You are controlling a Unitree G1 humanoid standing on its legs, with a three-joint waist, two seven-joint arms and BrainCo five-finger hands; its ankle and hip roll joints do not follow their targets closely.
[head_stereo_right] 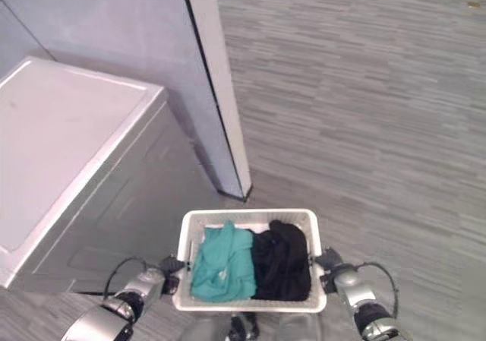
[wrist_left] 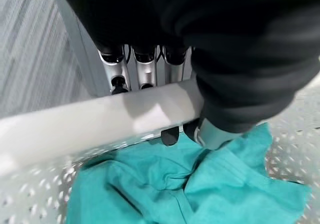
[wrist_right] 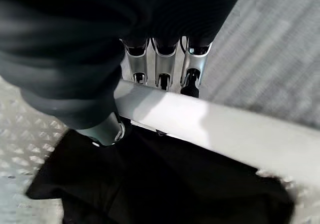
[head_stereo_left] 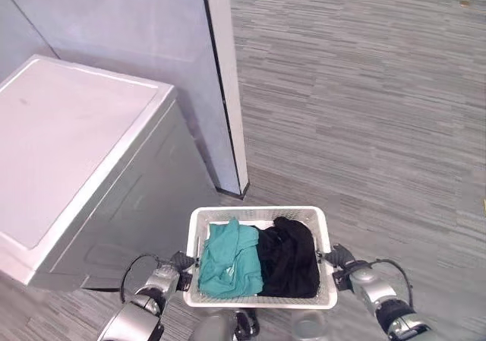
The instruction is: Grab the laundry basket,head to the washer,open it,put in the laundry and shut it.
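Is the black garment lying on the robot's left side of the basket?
No, the black garment lies on the robot's right side of the basket; the teal garment is on the left.

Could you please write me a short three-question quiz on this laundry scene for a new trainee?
1. True or false: both hands grip the basket by its rim.
2. Which garment lies nearer the left hand? A. teal garment B. black garment C. neither
3. Fill in: the washer stands on the robot's ____ side.

Key:
1. True: the left hand's fingers curl over one rim, and the right hand grips the opposite rim.
2. A.
3. Left.
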